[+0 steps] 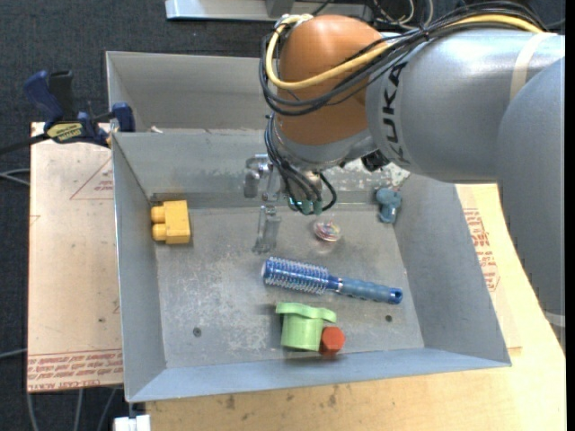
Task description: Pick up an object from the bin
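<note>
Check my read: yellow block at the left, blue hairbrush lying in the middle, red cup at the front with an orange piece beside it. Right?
One thing is off. The camera view shows that the cup at the front is green, not red. The rest stands: the yellow block is at the left, the blue hairbrush lies in the middle, and the orange piece sits beside the cup.

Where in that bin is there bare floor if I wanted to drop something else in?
Bare floor lies lower left, between the yellow block and the green cup. The middle is crowded: gripper, blue hairbrush, small pink thing.
</note>
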`<state>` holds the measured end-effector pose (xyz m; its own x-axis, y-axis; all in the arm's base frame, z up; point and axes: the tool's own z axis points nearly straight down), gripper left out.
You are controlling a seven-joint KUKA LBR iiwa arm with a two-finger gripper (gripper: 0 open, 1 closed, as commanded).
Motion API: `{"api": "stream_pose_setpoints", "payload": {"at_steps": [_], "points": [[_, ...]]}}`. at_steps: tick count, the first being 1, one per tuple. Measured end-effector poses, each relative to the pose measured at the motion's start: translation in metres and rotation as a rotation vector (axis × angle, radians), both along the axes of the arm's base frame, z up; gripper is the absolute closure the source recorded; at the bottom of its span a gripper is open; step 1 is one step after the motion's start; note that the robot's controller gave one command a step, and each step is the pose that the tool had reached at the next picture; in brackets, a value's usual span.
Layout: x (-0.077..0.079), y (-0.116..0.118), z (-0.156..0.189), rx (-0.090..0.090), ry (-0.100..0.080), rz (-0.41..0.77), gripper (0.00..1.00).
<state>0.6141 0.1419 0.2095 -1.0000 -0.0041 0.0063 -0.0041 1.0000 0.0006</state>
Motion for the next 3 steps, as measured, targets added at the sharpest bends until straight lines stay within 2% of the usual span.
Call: {"api": "stream_pose_setpoints", "payload": {"at_steps": [1, 2, 3], "points": [[-0.041, -0.076, -0.012, -0.003, -0.004, 0.083, 0.00], [-0.064, -0.087, -0.095, -0.001, 0.001, -0.052, 0.00], [-0.043, -0.089, -0.142, 0.000, -0.004, -0.028, 0.00]]}}
